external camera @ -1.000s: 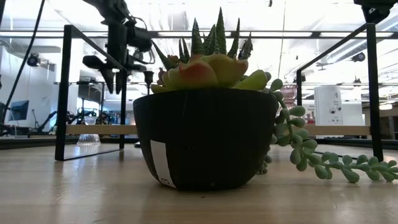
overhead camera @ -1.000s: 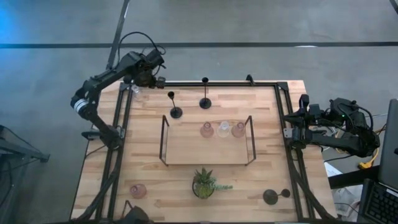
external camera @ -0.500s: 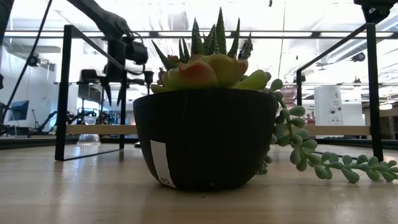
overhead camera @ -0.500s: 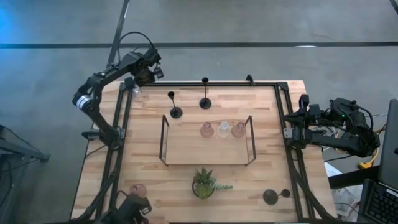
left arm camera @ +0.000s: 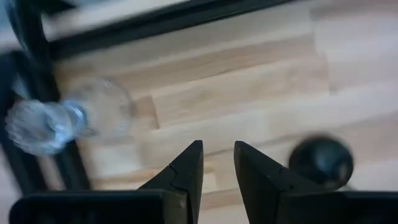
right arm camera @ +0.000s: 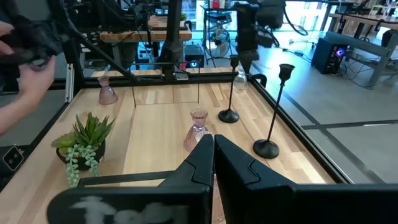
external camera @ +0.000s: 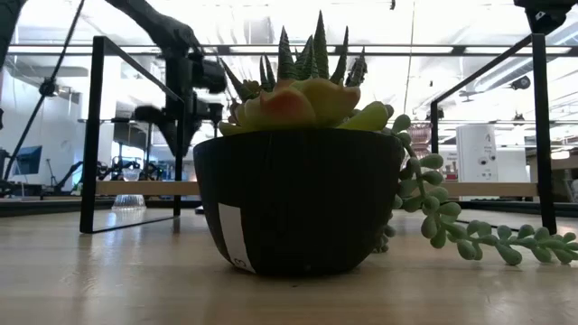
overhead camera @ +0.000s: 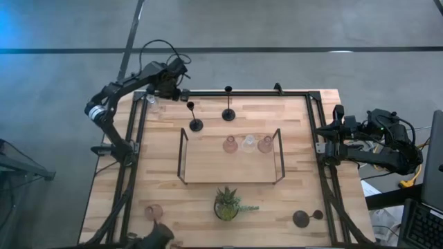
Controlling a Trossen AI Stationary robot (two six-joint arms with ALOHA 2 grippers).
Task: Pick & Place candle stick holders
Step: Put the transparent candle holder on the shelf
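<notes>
Scanning from the near table edge outward. A person's hand (right arm camera: 32,70) shows at the near left corner, close to a lone pink glass holder (overhead camera: 154,211) that stands on the bare wood there. The potted succulent (overhead camera: 227,202) sits at the middle of the near edge, a trailing stem hanging over its right side. At the near right corner stands one black candle stick holder (overhead camera: 302,219), apart from everything else.

Mid-table: the wire-framed wooden tray (overhead camera: 208,169). Three squat glass holders stand in a row along its far side, upright, close together: a pink one (overhead camera: 230,144), a clear one (overhead camera: 248,144), a second pink one (overhead camera: 265,144).

Just beyond the tray: two tall black holders, upright on the wood, one nearer the left (overhead camera: 196,124) and one a little farther back (overhead camera: 228,114).

Right gripper (right arm camera: 213,144): parked off the table's right edge, fingers pressed together, holding nothing.

Far left corner: a clear glass holder (overhead camera: 149,99) stands beside the black table frame. Left gripper (left arm camera: 217,152) hovers above the far edge between that glass and the left tall black holder. Its fingers are slightly parted with only bare wood between them, so nothing is grasped.
</notes>
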